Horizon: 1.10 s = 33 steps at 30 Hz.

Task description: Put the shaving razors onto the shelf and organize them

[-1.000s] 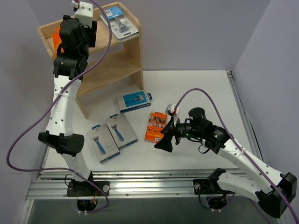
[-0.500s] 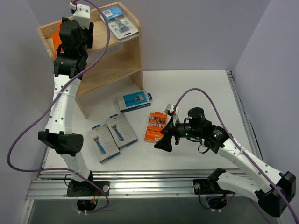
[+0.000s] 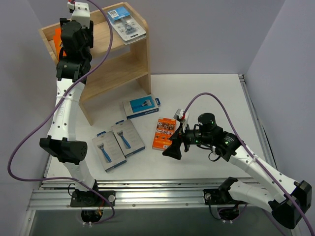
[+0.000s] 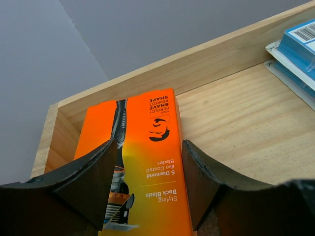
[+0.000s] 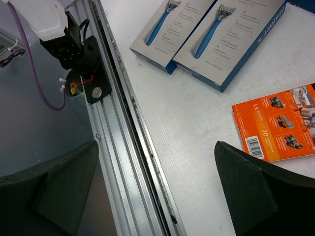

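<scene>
On the shelf [image 3: 140, 37] top, an orange box [image 4: 142, 162] is filling the 9 o'clock corner against the raised rim [image 4: 206, 59], while the blister pack [image 3: 126, 22] is lying at 3 o'clock; bare wood is showing between them. On the table [image 3: 206, 93], boxes are crowding the 9 o'clock half, leaving the 3 o'clock side free.

Plain grey walls [image 3: 197, 34] — white table [image 3: 206, 93].
</scene>
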Each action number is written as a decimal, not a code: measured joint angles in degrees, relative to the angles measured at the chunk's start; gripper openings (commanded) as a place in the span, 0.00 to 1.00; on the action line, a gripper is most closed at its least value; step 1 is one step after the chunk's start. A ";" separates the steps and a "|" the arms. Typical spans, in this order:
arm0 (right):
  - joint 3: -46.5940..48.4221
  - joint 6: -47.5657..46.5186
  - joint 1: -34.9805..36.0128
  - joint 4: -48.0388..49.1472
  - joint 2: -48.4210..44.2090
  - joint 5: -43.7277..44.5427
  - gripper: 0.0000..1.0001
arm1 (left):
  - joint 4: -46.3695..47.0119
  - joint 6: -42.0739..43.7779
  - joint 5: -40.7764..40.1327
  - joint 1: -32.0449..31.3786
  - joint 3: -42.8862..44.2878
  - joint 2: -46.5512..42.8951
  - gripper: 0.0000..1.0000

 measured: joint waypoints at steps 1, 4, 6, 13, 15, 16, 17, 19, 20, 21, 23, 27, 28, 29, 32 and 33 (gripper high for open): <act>0.00 0.00 0.00 0.00 0.00 0.00 1.00 | 0.26 0.00 -0.35 0.04 -0.15 0.00 0.64; 0.00 0.00 -0.02 0.00 0.04 0.00 1.00 | 1.57 0.04 -1.22 0.15 -0.98 -0.17 0.64; 0.00 0.00 -0.24 0.00 0.13 0.00 1.00 | 2.47 0.07 -1.46 0.26 -1.70 -0.44 0.64; 0.00 0.00 -0.61 0.00 0.44 -0.02 1.00 | 4.00 0.35 -2.16 1.05 -2.93 -0.85 0.64; 0.00 0.00 -0.72 0.02 0.66 0.02 1.00 | 4.70 0.50 -2.19 1.38 -3.52 -1.07 0.64; 0.00 0.00 -0.74 0.02 0.85 0.00 1.00 | 4.90 0.59 -2.19 1.55 -3.69 -1.18 0.64; 0.00 0.00 -0.76 0.02 1.01 0.00 1.00 | 5.07 0.63 -2.14 1.73 -3.82 -1.27 0.64; 0.00 0.02 -0.87 0.00 1.22 -0.02 1.00 | 5.60 0.70 -2.14 2.03 -4.35 -1.53 0.64; 0.00 0.02 -0.98 0.02 1.27 0.00 1.00 | 5.79 0.74 -2.14 2.21 -4.59 -1.73 0.64; 0.00 0.02 -1.03 0.02 1.27 0.00 1.00 | 5.97 0.72 -2.12 2.40 -4.85 -1.95 0.64; 0.00 0.02 -1.09 0.02 1.31 0.00 1.00 | 6.14 0.70 -1.92 3.06 -5.29 -2.47 0.64; 0.00 0.02 -1.20 0.02 1.62 0.00 1.00 | 6.03 0.74 -1.79 4.68 -5.75 -3.41 0.64; 0.00 0.02 -1.31 0.02 1.73 0.00 1.00 | 5.79 0.74 -1.79 5.18 -6.05 -3.65 0.66; 0.00 0.02 -1.38 0.02 1.81 0.00 1.00 | 5.75 0.70 -1.77 5.51 -6.27 -3.80 0.68; 0.00 0.02 -1.40 0.02 1.84 0.00 1.00 | 5.86 0.48 -1.16 6.08 -6.71 -4.22 0.75; 0.00 0.02 -1.40 0.02 1.84 0.00 1.00 | 5.88 0.33 -0.83 6.12 -6.93 -4.48 0.77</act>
